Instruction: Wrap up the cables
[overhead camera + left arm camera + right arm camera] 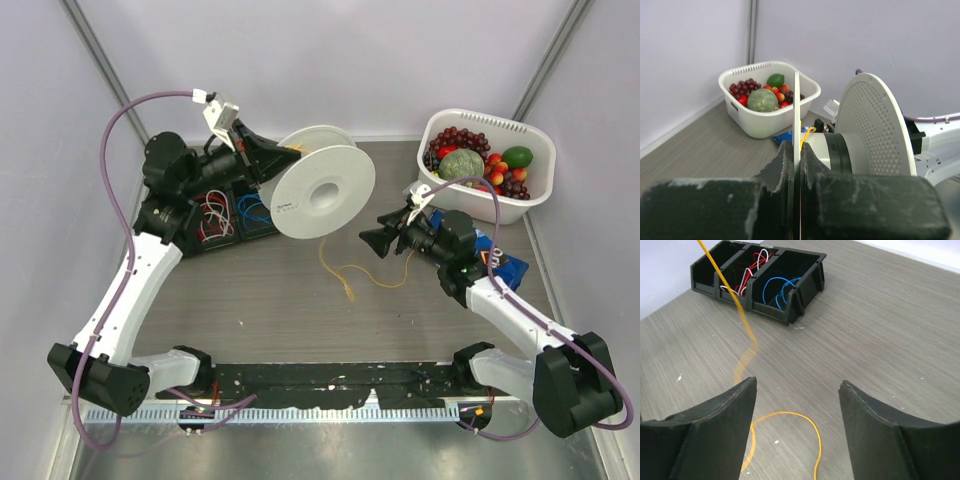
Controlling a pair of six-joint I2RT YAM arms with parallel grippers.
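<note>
The thin yellow-orange cable hangs from the white spool and lies in loose loops on the table; it also shows in the right wrist view, rising toward the upper left. My left gripper is shut on the spool's far flange and holds the spool above the table. A bit of cable sits at the spool's hub. My right gripper is open and empty, hovering just right of the cable's loops; its fingers frame a loop below.
A black three-compartment bin with white-and-red wires and a blue wire coil stands at the left. A white basket of fruit stands at the back right. A blue packet lies under my right arm.
</note>
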